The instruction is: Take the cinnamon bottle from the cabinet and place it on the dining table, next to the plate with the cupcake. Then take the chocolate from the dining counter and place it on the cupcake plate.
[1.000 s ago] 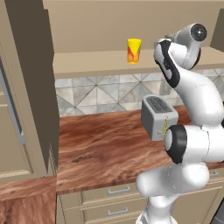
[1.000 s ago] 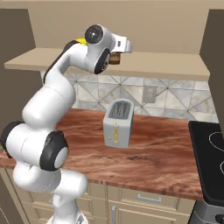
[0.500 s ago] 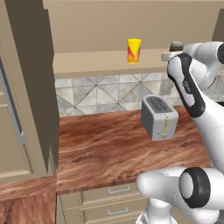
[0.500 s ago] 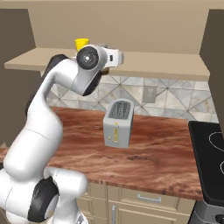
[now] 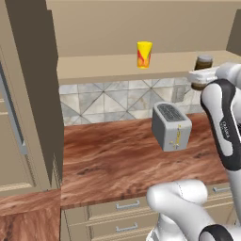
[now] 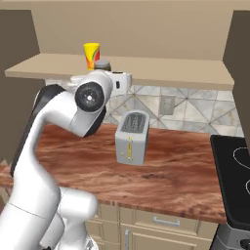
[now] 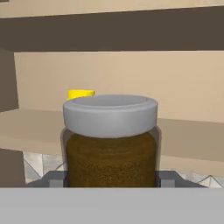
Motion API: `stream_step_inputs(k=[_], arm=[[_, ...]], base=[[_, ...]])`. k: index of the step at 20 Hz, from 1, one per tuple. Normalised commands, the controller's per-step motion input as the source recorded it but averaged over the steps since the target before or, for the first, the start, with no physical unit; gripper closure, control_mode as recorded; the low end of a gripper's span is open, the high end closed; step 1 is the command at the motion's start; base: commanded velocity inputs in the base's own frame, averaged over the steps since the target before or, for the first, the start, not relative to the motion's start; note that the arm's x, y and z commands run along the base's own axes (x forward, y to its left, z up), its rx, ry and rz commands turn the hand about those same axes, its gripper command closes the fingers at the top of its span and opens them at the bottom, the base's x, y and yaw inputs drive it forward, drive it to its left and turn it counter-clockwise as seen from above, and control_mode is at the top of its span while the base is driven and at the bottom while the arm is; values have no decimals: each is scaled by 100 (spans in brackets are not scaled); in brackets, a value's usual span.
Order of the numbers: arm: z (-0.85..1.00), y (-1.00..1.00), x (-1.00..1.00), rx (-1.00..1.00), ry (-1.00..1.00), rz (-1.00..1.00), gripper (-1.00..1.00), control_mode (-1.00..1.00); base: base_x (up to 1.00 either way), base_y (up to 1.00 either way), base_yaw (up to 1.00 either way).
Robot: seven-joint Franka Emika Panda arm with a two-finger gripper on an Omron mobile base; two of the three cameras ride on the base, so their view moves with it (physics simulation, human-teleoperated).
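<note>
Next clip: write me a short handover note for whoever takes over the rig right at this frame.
Gripper: closed on the cinnamon bottle, a finger either side of the jar.
Bottle: held at the front edge of the cabinet shelf, right of the yellow cup.
Below: toaster on the wood counter.
Done: bottle gripped.
Left: carry it to the dining table beside the cupcake plate, then move the chocolate onto that plate.

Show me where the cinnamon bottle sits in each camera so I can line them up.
Left base view: cinnamon bottle far right, at shelf height.
Right base view: its lid peeks above the arm, upper left.
Hand view: centre, close up, between the hand's fingers.
Shared landmark: the yellow cup on the shelf.
</note>
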Motion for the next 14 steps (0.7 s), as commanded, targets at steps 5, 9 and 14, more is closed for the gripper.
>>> stream_step_inputs(k=[5, 9, 14], arm=[[0, 0, -64, 1, 0, 0, 100, -100], [-2, 0, -6, 1, 2, 0, 100, -100], [-1, 0, 0, 0, 1, 0, 100, 100]], base=[[0, 0, 0], [0, 0, 0], [-19, 4, 0]])
